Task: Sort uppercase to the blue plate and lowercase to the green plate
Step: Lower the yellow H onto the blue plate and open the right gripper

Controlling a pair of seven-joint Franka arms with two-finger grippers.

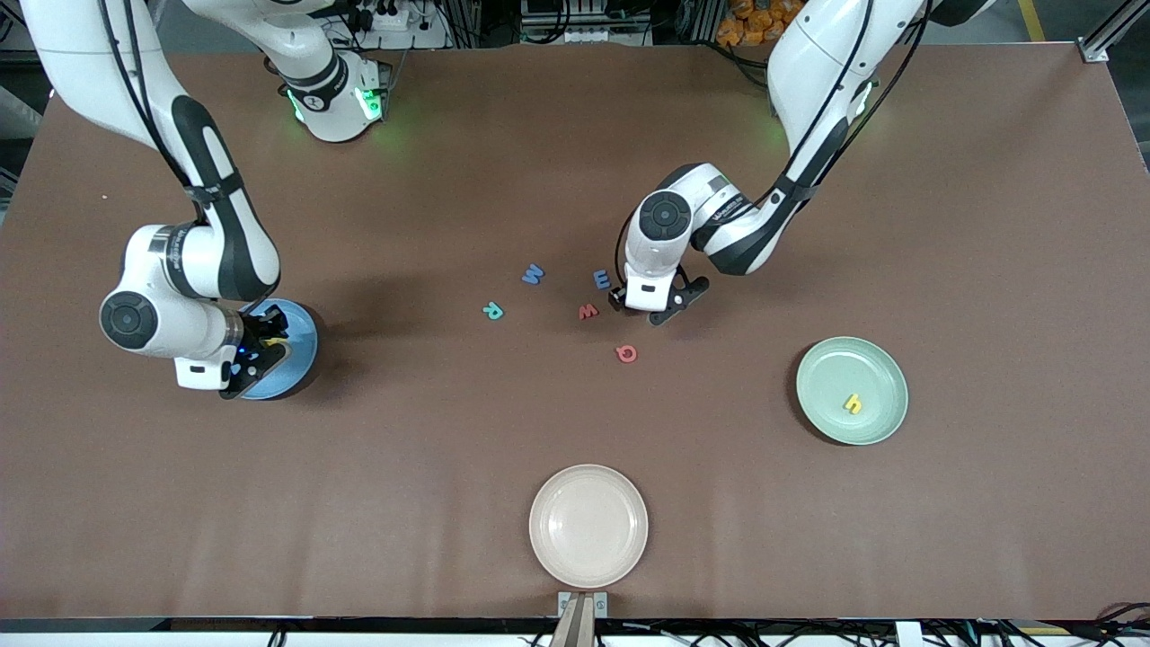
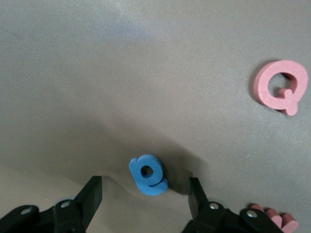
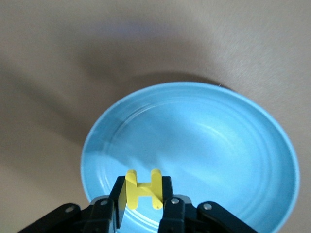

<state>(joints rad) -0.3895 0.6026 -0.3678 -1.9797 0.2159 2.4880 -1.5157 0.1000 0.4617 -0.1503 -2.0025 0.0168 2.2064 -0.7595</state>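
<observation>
The yellow H (image 3: 142, 189) is gripped between the closed jaws of the right gripper (image 1: 262, 346), which is held over the blue plate (image 1: 304, 346) near the right arm's end of the desk. The left gripper (image 2: 146, 196) is set low over the middle of the desk, its jaws open on either side of the blue round letter (image 2: 148, 174), with a gap seen on each side of it in the left wrist view.

Around that spot, the blue E-shaped letter (image 1: 602, 279) and the red w (image 1: 588, 312) are seen just beside the left gripper, the red Q (image 1: 626, 354) nearer to the front camera. The blue M (image 1: 533, 274) and the teal-green R (image 1: 492, 311) lie toward the right arm's end. The yellow h (image 1: 852, 404) lies in the green plate (image 1: 822, 364) toward the left arm's end. A cream plate (image 1: 588, 526) is placed at the desk's front edge.
</observation>
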